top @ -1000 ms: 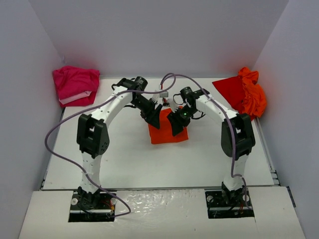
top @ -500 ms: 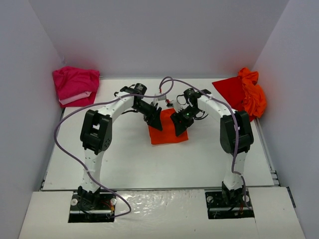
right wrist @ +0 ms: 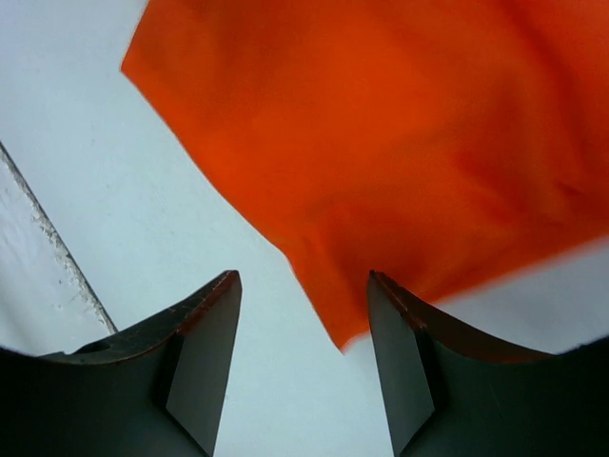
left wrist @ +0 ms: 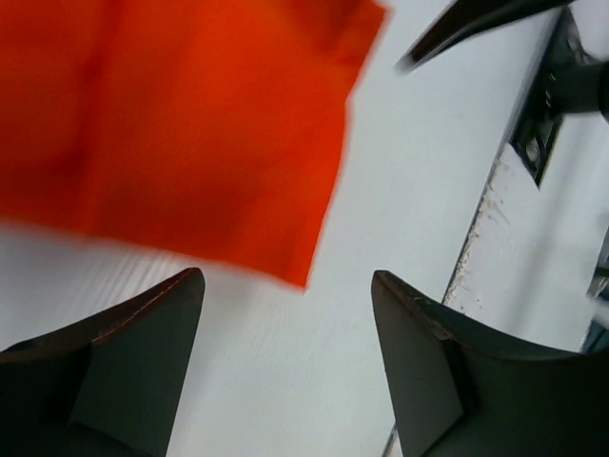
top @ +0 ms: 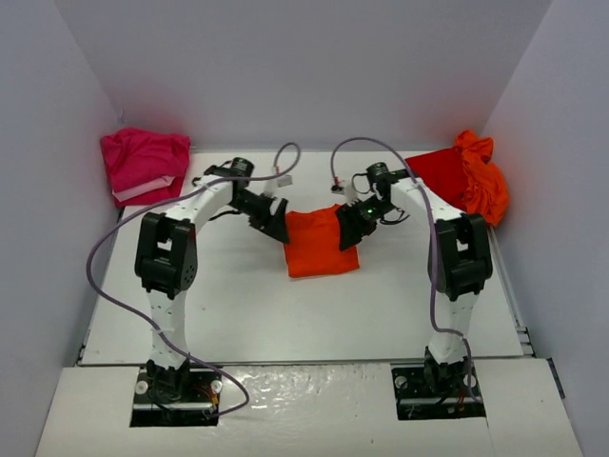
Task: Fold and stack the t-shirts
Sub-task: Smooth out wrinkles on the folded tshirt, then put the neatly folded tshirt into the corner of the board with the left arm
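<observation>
A folded orange t-shirt [top: 320, 245] lies flat in the middle of the white table. My left gripper [top: 277, 225] hangs open just off its far left corner. In the left wrist view the cloth [left wrist: 190, 124] ends short of the gripper [left wrist: 285, 281], and only bare table shows between the fingers [left wrist: 133, 367]. My right gripper [top: 349, 234] stands open at the shirt's right edge. A corner of the orange cloth [right wrist: 400, 143] reaches between its jaws [right wrist: 303, 281] but is not pinched. A magenta t-shirt [top: 143, 163] is heaped at the back left.
A red t-shirt [top: 438, 171] and a crumpled orange one [top: 482, 179] lie at the back right against the wall. White walls close in three sides. The table's raised seam [left wrist: 504, 200] runs along its front edge.
Both grippers have drawn apart off the orange shirt, the left one leftward and the right one rightward. The left jaws have widened. The shirt lies uncovered and flat.
</observation>
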You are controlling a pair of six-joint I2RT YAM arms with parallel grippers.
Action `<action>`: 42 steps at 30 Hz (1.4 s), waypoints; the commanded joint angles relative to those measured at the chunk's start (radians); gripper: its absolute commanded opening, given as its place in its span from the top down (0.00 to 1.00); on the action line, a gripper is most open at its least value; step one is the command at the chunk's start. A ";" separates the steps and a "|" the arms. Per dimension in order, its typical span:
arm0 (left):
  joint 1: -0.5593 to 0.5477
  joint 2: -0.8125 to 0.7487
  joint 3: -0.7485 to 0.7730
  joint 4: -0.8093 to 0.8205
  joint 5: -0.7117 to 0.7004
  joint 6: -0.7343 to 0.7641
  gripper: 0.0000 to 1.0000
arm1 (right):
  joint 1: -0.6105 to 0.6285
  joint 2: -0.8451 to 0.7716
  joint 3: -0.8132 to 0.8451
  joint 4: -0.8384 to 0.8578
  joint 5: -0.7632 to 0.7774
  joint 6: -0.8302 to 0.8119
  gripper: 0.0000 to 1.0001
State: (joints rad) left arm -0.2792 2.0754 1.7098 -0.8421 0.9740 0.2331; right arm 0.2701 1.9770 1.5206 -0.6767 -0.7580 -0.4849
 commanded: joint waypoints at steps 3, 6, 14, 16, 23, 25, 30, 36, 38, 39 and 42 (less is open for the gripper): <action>0.198 -0.086 -0.124 -0.152 -0.254 -0.140 0.32 | -0.144 -0.170 0.015 0.039 -0.004 0.080 0.48; 0.209 -0.118 -0.179 -0.135 -0.240 -0.138 0.32 | -0.156 -0.174 0.012 0.047 -0.010 0.091 0.47; 0.207 -0.044 -0.125 -0.175 -0.141 -0.110 0.32 | -0.160 -0.181 -0.007 0.051 -0.017 0.091 0.47; 0.206 -0.029 -0.127 -0.176 -0.093 -0.101 0.31 | -0.160 -0.178 -0.005 0.051 -0.013 0.094 0.47; 0.197 0.074 -0.081 -0.188 0.031 -0.105 0.31 | -0.164 -0.154 -0.019 0.054 0.002 0.104 0.47; 0.190 0.106 -0.063 -0.189 0.063 -0.108 0.31 | -0.166 -0.145 -0.025 0.054 0.001 0.107 0.47; 0.136 0.218 0.006 -0.232 0.134 -0.090 0.31 | -0.169 -0.095 -0.042 0.058 -0.018 0.109 0.47; 0.051 0.279 0.071 -0.179 0.161 -0.150 0.31 | -0.169 -0.055 -0.052 0.060 -0.023 0.106 0.47; 0.037 0.290 0.110 -0.139 0.149 -0.191 0.30 | -0.169 -0.042 -0.059 0.060 -0.036 0.105 0.47; 0.034 0.297 0.120 -0.116 0.147 -0.232 0.30 | -0.169 -0.039 -0.060 0.062 -0.033 0.105 0.47; 0.025 0.316 0.158 -0.085 0.117 -0.289 0.30 | -0.170 -0.028 -0.067 0.070 -0.016 0.110 0.47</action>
State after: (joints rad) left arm -0.2501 2.3747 1.8042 -1.0409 1.1698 0.0205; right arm 0.1100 1.9477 1.4531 -0.6165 -0.7543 -0.3850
